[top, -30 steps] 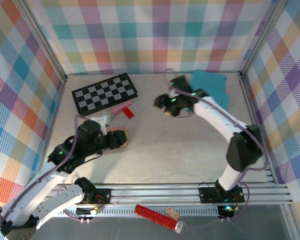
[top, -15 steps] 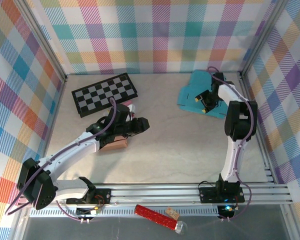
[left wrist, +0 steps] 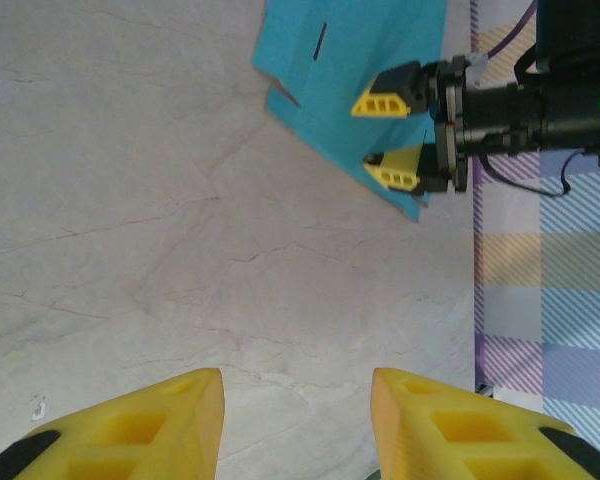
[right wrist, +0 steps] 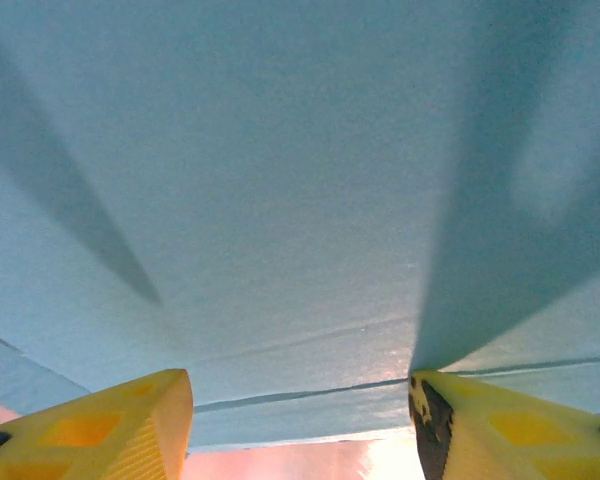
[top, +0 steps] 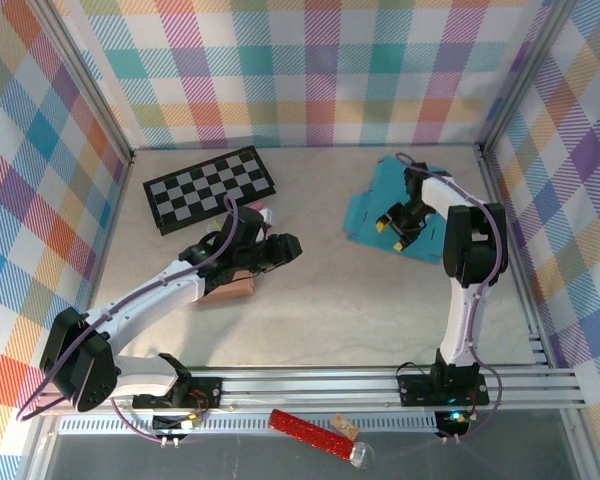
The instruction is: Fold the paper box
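Note:
The paper box (top: 372,198) is a flat teal sheet lying at the back right of the table. My right gripper (top: 392,231) rests on its near edge, yellow fingers apart, the sheet spread under and in front of them (right wrist: 280,180). The right gripper (right wrist: 300,390) is open, with a raised teal fold by its right finger. My left gripper (top: 291,248) hovers over the bare table centre, open and holding nothing (left wrist: 295,385). In the left wrist view, the paper box (left wrist: 360,50) and the right gripper (left wrist: 388,135) are ahead.
A checkerboard (top: 210,188) lies at the back left. A pink and red object (top: 257,213) and a brown block (top: 230,288) sit by the left arm. Plaid walls close in three sides. A red tube (top: 313,434) lies below the front rail.
The right gripper went back to the paper box, then slid it left and toward the front. The left arm stretched out toward the table centre and has held there.

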